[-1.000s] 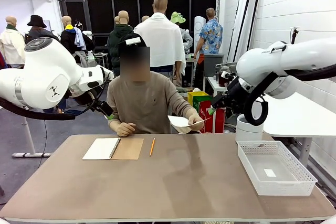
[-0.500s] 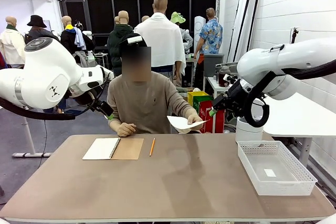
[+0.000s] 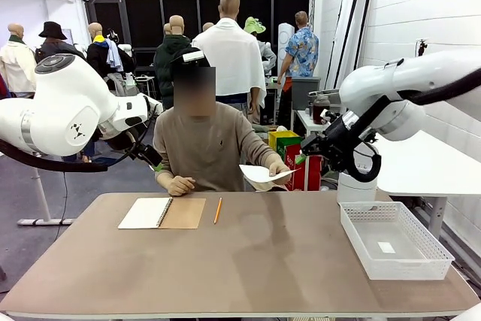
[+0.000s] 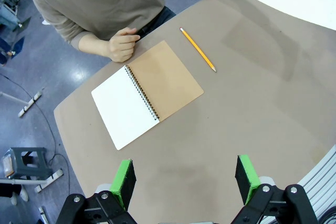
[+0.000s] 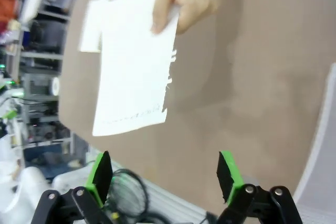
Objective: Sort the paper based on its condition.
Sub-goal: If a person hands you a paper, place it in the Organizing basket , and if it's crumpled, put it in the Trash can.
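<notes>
Right tool (image 5: 164, 168) shifted, paper (image 5: 131, 66) just ahead

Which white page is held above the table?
The loose sheet in the person's hand, ragged along one edge; the notebook page lies flat.

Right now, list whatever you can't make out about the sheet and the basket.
- Sheet, right wrist view: blurred. Its ragged edge shows, but marks or creases cannot be read.
- Sheet, left wrist view: cut off by the picture's top and right edges, so its full outline is lost.
- Basket, front view: a white scrap lies inside, too small to identify.
</notes>
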### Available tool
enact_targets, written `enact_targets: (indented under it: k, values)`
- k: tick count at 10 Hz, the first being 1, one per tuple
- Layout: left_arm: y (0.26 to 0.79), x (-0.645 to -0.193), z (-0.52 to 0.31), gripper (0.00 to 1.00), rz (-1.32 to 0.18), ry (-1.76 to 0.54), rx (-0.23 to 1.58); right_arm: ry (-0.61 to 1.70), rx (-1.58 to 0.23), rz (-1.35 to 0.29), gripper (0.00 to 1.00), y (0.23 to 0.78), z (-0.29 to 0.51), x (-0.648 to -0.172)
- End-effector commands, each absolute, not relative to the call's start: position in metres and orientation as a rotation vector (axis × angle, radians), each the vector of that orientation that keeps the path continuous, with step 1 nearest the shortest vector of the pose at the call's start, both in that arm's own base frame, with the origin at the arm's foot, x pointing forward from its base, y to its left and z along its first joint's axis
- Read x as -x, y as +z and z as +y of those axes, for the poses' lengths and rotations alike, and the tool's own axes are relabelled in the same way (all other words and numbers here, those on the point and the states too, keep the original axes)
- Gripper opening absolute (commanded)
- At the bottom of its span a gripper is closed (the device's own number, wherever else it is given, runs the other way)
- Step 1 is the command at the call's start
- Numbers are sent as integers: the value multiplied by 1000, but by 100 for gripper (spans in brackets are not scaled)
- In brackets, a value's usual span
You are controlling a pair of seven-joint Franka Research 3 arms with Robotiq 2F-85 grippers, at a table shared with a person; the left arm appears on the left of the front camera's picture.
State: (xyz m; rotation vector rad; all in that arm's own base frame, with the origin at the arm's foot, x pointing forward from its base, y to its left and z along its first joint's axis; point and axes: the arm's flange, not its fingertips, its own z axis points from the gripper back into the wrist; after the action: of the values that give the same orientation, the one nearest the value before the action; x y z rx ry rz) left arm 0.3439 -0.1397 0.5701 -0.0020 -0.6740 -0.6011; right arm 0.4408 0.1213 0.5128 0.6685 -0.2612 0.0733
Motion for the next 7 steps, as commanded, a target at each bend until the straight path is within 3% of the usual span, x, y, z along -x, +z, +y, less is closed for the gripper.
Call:
enact_targets:
  k: [1,3,7]
  values:
    - [570,-344,-139,100,-674,-600,2,-13,-783,-125,100,507,119,-473]
    - [570,-344,-139,100,-674,-600,2,-72,-827,-30,100,496,112,-481]
    - [570,-344,-139,100,-674,-600,2,-178,-1083,245,100,464,97,-519]
